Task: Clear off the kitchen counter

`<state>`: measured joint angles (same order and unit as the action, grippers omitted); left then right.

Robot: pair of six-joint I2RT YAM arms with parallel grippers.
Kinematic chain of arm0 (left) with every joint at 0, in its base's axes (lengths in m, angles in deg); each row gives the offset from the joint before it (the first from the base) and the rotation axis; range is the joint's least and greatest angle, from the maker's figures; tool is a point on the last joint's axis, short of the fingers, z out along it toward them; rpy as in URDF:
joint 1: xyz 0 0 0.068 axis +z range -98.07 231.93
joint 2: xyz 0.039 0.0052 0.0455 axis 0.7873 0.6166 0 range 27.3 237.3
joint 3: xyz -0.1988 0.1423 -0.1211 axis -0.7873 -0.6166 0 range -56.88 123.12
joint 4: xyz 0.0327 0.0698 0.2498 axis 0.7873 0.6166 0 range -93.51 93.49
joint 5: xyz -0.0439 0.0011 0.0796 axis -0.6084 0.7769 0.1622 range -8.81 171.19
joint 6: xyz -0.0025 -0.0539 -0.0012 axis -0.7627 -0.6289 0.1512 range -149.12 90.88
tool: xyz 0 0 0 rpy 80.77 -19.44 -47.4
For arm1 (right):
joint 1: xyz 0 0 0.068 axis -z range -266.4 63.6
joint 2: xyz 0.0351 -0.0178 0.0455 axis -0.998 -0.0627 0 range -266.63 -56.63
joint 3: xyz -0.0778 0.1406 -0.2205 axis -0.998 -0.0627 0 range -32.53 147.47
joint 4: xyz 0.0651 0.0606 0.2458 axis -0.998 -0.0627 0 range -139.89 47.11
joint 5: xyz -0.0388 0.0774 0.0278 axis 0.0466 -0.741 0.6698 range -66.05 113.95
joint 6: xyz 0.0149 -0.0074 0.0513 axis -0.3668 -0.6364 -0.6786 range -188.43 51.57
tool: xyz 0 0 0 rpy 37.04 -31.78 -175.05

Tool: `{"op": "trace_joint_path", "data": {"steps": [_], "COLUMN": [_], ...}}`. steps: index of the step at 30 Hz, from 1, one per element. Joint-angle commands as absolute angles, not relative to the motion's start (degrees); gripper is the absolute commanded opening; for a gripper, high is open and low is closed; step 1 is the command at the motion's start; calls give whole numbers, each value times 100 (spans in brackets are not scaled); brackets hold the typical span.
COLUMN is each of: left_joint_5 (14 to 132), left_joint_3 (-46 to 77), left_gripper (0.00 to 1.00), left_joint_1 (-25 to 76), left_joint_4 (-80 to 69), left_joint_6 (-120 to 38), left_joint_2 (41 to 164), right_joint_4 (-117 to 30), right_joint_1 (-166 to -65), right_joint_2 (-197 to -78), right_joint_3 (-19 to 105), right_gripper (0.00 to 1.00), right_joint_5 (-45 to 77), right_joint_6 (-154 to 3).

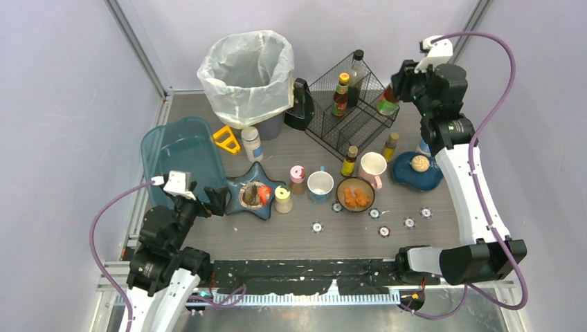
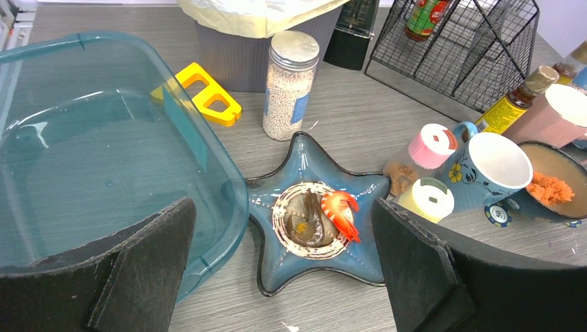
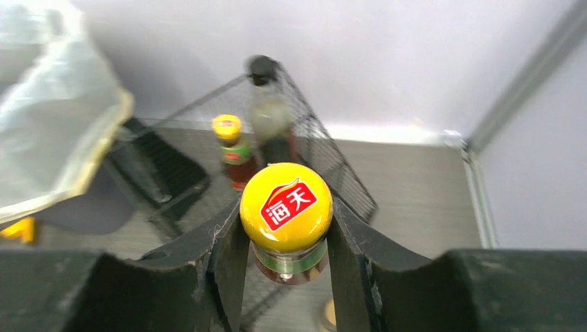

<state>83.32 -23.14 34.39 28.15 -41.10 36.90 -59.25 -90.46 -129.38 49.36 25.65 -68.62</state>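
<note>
1. Although its near edge lay under a black strip and the arm bases, the kitchen counter (image 1: 277, 238) showed as dark grey planks between pale walls, spanning the top view beneath every entry below.
2. Teal tub (image 1: 181, 149), translucent, far left on the counter. Its near end was hidden behind a finger in the left wrist view.
3. Left gripper (image 1: 211, 202), fully released, jaws wide apart, grasping nothing. It hung between the tub and the star-shaped plate, and its finger bases were cut off by the frame.
4. Yellow plastic piece (image 1: 226, 140), partly behind the tub's rim. Its kind could not be told.
5. Clear jar (image 2: 291, 83) of white beads, metal lid, blue label. The print was unreadable.
6. Star-shaped plate (image 2: 277, 266), blue, carrying a red shrimp (image 2: 340, 211) and a dark item too indistinct to identify.
7. Bin (image 1: 247, 72), lined with a pale bag. Its top was cut off in the left wrist view.
8. Round tokens (image 1: 317, 227), scattered along the counter's near middle. Their markings were too small to read.
9. Black wire rack (image 1: 346, 117), holding two bottles with blurred labels.
10. Right gripper (image 3: 285, 214), clenched on a yellow-capped bottle (image 3: 284, 190) near the rack's right side. The cap bore a red label with white "海天", and the bottle's body was mostly hidden beneath cap and fingers.
</note>
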Motion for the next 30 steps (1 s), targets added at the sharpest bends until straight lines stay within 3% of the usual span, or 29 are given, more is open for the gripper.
{"op": "trace_joint_path", "data": {"steps": [1,9,30], "left_joint_5": [8371,8381,8465], "left_joint_3": [-2143,-2122,-2097], "left_gripper": [99,99,99], "left_joint_1": [3422,3427,3453], "left_joint_4": [2743,2756,2752], "left_joint_6": [-4116,-4090,-4014], "left_joint_2": [3808,3972,4220], "right_joint_4": [-5184,-4945,-4038], "right_joint_1": [-9351,-9946,-10187], "right_joint_2": [-13104,-14070,-16098], "right_joint_3": [5743,6614,8012], "right_gripper": [6,6,5], "right_joint_5": [1354,403,556], "right_joint_6": [-6769,-6682,-6548]}}
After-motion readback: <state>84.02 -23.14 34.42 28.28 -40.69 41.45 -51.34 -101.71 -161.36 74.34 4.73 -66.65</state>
